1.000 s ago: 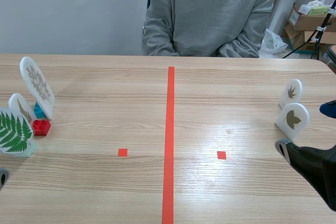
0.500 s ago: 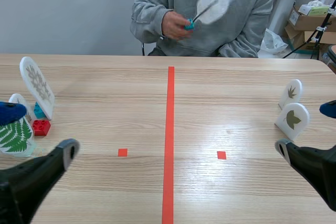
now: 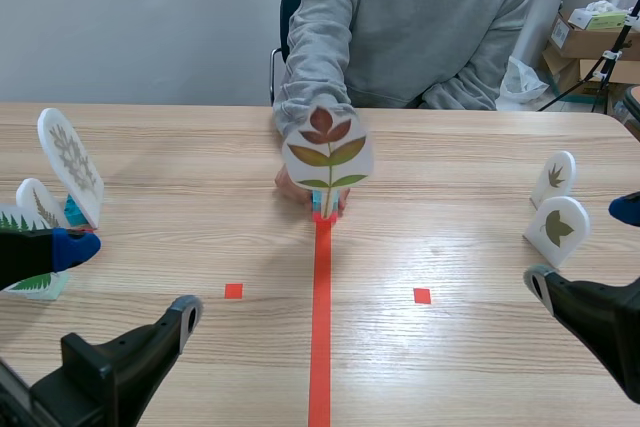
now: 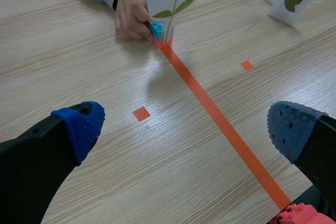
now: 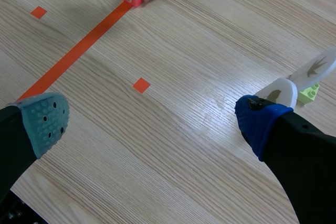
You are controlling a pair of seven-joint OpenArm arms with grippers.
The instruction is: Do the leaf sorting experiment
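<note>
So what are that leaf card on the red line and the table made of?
The leaf card looks like a pressed leaf sealed in smooth white plastic or laminate, judging by its clean rounded edge. The table shows pale wood grain with a soft sheen, perhaps laminate.

person's hand: lap → raised at chest with leaf card → now down on counter, card upright at far end of red line, hand at its base | left gripper: barely in view → swung in from low left, jaws wide apart, upper finger now across fern card
</note>
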